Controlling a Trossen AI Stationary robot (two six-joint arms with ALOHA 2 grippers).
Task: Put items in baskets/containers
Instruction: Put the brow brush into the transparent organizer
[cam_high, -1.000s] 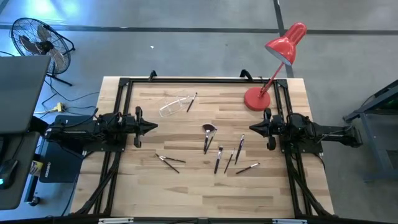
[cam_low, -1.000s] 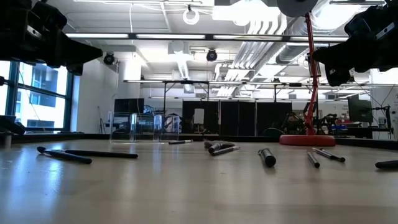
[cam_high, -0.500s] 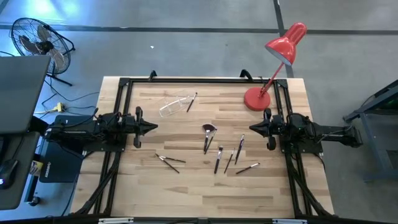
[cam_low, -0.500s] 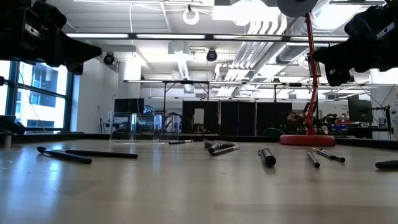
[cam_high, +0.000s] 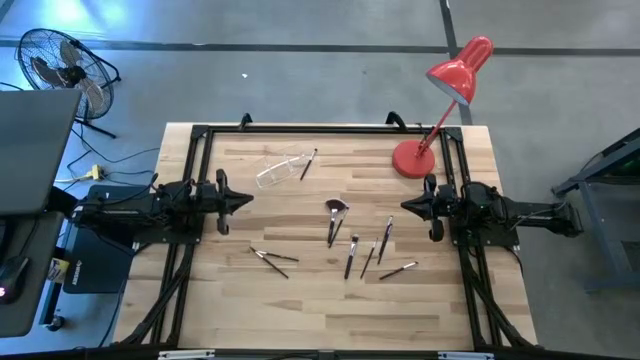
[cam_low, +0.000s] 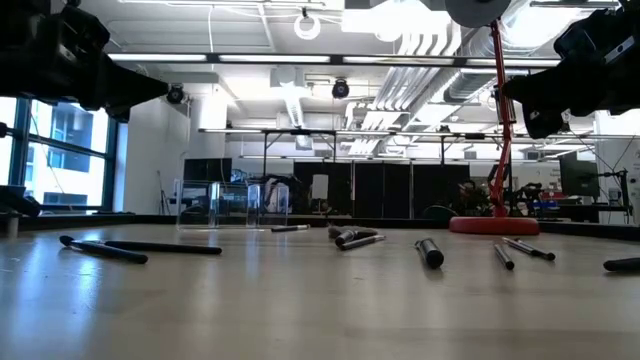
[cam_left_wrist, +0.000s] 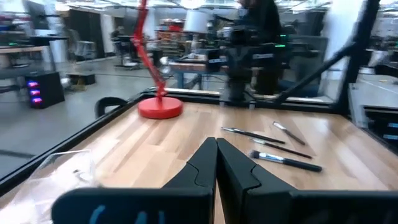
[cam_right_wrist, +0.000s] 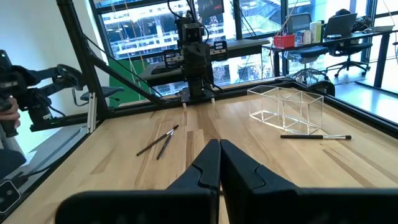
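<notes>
**Both hands closed and empty, brushes loose between them**

You have a pale wooden plank surface (cam_high: 320, 290) with a black frame around its edge. The left arm reaches in from the left edge and the right arm from the right edge, facing each other across the middle, both raised above the wood.

The red desk lamp (cam_high: 440, 100) stands on its round base at the far right corner, near the right arm and clear of the brushes.

The left hand (cam_high: 243, 201) has its fingers pressed together on nothing. The right hand (cam_high: 408, 206) is the same: fingers together, holding nothing.

The clear, boxy transparent holder (cam_high: 280, 170) lies toward the far left part of the surface, nearer your left hand and beyond it. One slim dark brush (cam_high: 308, 165) lies just beside the holder, outside it.

The other slim dark makeup brushes lie flat in the open stretch between the two hands. The brush with the wide fluffy fan head (cam_high: 334, 217) is near the centre. A loose group of four brushes (cam_high: 372, 252) sits nearer your right hand, toward the near edge. A crossed pair of brushes (cam_high: 271, 259) lies on the near side of your left hand.

Nothing stands between either hand and the brushes.
</notes>
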